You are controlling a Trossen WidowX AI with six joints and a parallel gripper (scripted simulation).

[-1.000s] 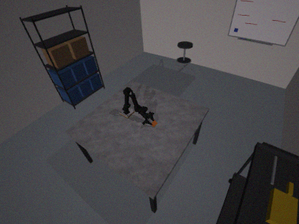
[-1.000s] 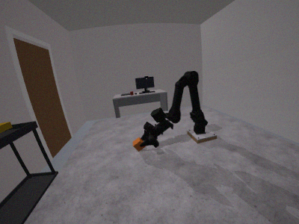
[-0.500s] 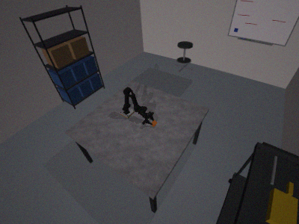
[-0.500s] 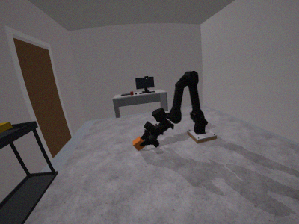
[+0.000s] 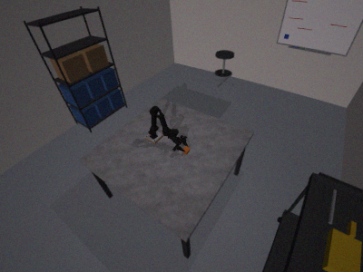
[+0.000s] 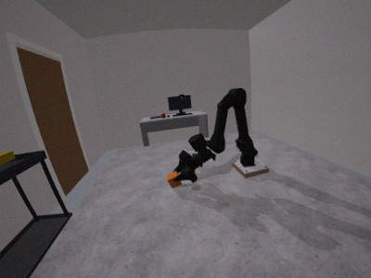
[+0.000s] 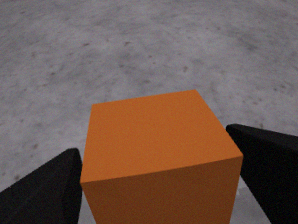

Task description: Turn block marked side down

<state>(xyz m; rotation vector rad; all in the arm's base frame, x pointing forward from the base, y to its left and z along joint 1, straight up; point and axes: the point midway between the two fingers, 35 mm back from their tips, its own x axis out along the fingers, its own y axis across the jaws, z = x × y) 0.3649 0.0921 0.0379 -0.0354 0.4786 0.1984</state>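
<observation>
The orange block [image 5: 185,150] [image 6: 172,179] [image 7: 160,163] rests on the grey table [image 5: 172,190] [image 6: 185,232] [image 7: 147,30], in front of the arm's base [image 5: 153,139] [image 6: 250,170]. No mark shows on the faces I can see. My gripper [image 5: 182,146] [image 6: 184,175] [image 7: 154,147] is low at the table, with its black fingers on either side of the block. The fingers stand open, and a small gap shows beside the right finger in the wrist view.
A shelf rack [image 5: 82,77] with boxes stands off the table at the far left. A stool [image 5: 224,61] stands near the back wall. A black cart [image 5: 313,218] [image 6: 23,195] carrying a yellow object stands beside the table. A desk with a monitor [image 6: 175,121] is behind the arm.
</observation>
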